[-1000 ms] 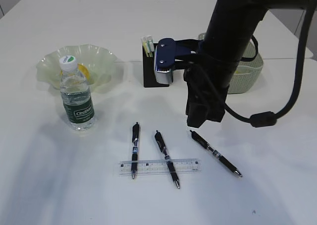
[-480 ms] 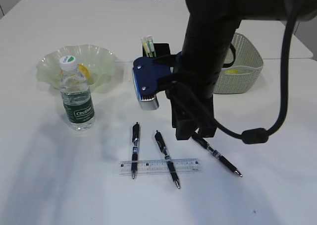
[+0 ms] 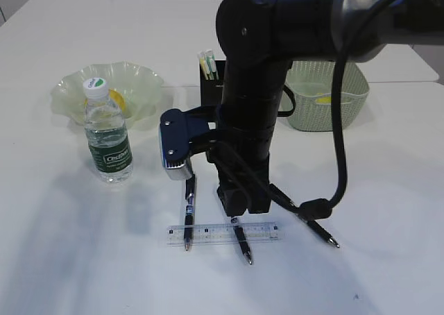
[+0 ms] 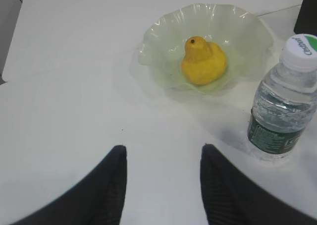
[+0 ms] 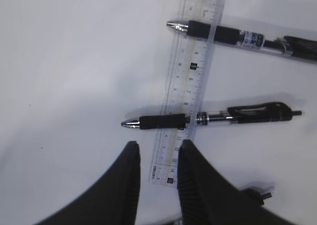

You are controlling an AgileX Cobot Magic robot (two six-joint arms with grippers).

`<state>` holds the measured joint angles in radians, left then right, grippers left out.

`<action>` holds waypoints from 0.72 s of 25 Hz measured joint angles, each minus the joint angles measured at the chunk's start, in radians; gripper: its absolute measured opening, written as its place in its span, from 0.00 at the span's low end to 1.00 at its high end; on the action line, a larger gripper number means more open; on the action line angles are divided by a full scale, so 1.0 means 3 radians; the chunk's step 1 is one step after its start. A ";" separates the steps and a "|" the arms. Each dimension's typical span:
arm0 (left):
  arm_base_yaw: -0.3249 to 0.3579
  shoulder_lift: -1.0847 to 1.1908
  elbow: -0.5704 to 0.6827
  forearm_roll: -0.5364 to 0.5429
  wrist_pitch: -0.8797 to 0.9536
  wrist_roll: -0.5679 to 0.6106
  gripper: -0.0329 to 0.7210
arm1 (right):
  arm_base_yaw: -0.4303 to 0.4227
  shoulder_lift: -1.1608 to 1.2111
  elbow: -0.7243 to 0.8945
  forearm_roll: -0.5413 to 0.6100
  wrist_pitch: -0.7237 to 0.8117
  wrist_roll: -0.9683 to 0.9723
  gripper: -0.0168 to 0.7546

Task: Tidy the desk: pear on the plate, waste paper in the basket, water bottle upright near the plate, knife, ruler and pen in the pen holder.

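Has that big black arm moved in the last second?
Yes. The right arm has swung left and down, from beside the basket to just above the ruler.

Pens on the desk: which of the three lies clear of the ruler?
The rightmost pen, angled off to the right. The left pen and middle pen both cross the ruler.

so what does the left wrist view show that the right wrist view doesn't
Only the left wrist view: the pear lying in the plate, with the water bottle upright beside the plate, and the left end effector open over bare desk.

Only the right wrist view: the ruler lying across two pens, with the right end effector just above the ruler's near end, holding nothing.

Both: the same white desk.
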<state>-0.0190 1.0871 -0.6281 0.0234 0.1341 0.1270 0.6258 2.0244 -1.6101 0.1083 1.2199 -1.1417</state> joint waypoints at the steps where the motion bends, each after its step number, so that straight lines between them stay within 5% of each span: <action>1: 0.0000 0.0000 0.0000 0.0000 0.0000 0.0000 0.50 | 0.0006 0.0025 -0.0031 0.0027 0.0000 0.0003 0.28; 12: 0.0000 0.0000 0.0000 0.0003 0.0011 0.0000 0.50 | 0.0013 0.0068 -0.0169 0.0203 -0.0003 0.0055 0.30; 18: 0.0000 0.0000 0.0000 0.0003 0.0011 0.0000 0.50 | 0.0013 0.0149 -0.0169 0.0203 -0.0003 0.0128 0.42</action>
<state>-0.0190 1.0871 -0.6281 0.0242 0.1373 0.1270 0.6298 2.0693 -1.6607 0.1691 1.2190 -1.1033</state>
